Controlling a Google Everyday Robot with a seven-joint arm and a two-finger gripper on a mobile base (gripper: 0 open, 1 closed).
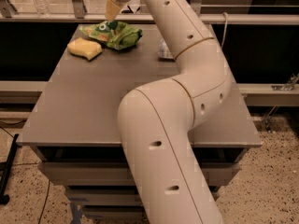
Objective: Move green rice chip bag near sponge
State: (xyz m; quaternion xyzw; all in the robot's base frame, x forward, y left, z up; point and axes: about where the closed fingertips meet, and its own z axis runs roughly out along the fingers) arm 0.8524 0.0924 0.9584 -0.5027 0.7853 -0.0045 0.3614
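Lying near the far left of the table [88, 106], the sponge [85, 48] sits just beside the green rice chip bag [114, 34], which rests flat to its right. The gripper [111, 13] hangs directly above the bag; it has let go.
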